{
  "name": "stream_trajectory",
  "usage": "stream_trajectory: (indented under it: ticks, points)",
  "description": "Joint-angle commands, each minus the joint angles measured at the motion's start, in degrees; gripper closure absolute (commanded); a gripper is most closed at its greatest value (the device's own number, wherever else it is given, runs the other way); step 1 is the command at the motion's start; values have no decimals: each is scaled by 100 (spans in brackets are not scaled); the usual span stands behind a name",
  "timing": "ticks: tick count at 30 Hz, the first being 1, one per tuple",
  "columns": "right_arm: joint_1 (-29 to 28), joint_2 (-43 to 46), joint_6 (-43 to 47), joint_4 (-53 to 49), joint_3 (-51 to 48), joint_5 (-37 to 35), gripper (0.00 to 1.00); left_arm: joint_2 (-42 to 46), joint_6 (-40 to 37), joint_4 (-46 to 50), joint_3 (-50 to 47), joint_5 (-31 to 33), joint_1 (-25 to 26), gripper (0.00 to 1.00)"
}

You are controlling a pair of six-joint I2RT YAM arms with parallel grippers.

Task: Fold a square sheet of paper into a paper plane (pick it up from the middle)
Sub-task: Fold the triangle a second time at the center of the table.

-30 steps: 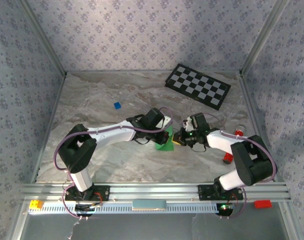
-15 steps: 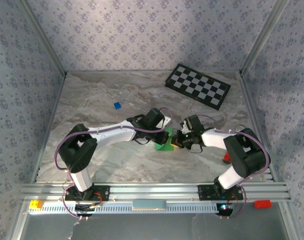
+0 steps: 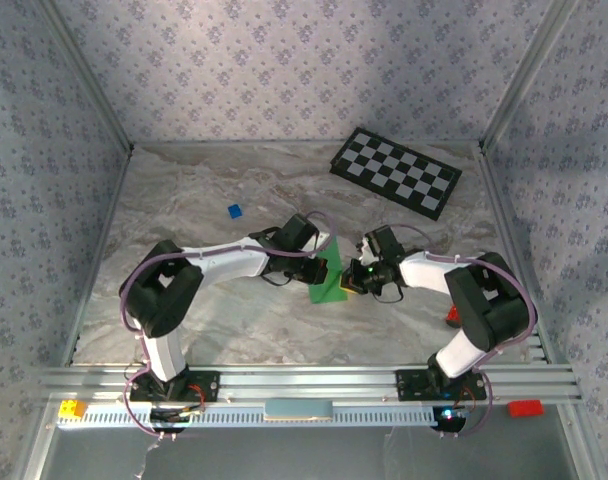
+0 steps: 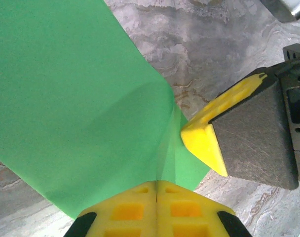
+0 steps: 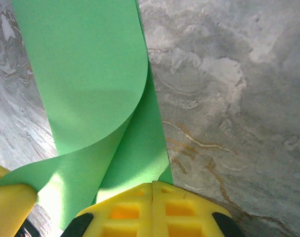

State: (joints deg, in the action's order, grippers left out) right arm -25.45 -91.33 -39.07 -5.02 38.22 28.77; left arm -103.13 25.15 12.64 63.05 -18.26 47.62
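At the middle of the marble tabletop [image 3: 184, 200], I've got the square sheet of paper [image 3: 329, 288] curled between both arms, with the left gripper [image 4: 156, 183] and right gripper [image 5: 152, 183] each pinched fully closed on it. If they pull apart, I risk tearing it or skewing the crease.

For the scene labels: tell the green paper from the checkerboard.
The green paper is plain, one colour; the checkerboard has black and white squares. The paper is curled, pinched by the left end effector and the right end effector; the checkerboard lies flat, untouched, at the far right. Both are thin and straight-edged.
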Motion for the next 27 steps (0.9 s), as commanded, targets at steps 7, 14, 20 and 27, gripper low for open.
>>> stream_trajectory:
  ticks: [7, 14, 20, 27]
  points:
    - [19, -167, 227, -667, 10, -524, 100, -233, -171, -4, 37, 216, -123, 100]
    - [26, -70, 174, -603, 62, -416, 100, -321, -161, -113, -98, 241, -128, 100]
    - [17, -75, 146, -588, 208, -320, 100, -392, -36, -296, -218, 148, -130, 100]
    - [-10, 197, -19, -334, 203, 57, 98, -387, 5, -367, -305, 120, -129, 100]
